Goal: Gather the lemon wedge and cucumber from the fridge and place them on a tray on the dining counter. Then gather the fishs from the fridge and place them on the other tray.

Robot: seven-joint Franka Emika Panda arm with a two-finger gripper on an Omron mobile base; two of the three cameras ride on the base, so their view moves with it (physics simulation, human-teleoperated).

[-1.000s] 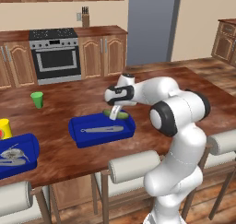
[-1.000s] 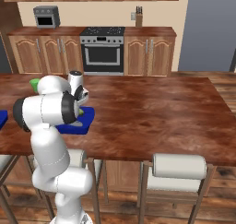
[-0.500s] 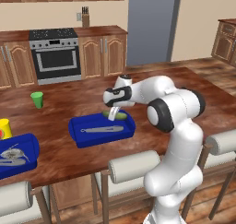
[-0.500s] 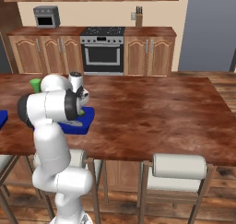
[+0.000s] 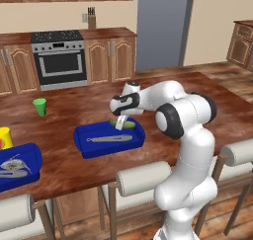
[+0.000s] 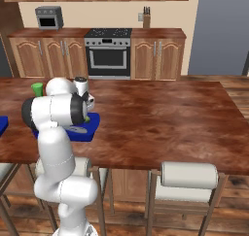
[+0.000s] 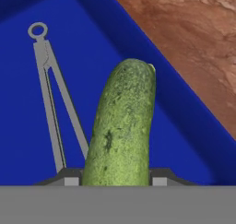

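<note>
Far left, at the tabletop's (image 5: 74, 170) near edge: another blue tray (image 5: 20, 167) with grey fish-like shapes inside. Beside it, a yellow cup (image 5: 5, 137), and further back a green cup (image 5: 39, 106).

Middle of the tabletop: a blue tray (image 5: 109, 138) with grey tongs (image 5: 109, 139) lying along it. Cucumber (image 7: 122, 126) held at the tray's far right corner, low over the blue floor, one end pointing out past the tool (image 5: 121, 121). Tool squeezed on the cucumber, half shut, fingertips (image 7: 69, 178) showing on each side.

Lemon wedge: cannot tell where.

Could go wrong:
- Let go too high: could bounce or roll, being round and smooth.
- Too near the right wall: could tip over the rim onto the wood.
- Dropped on the tongs: could sit crooked and rock.
- Lifting away fast: could drag the cucumber back out.

Best bet: lower gently, then open.
</note>
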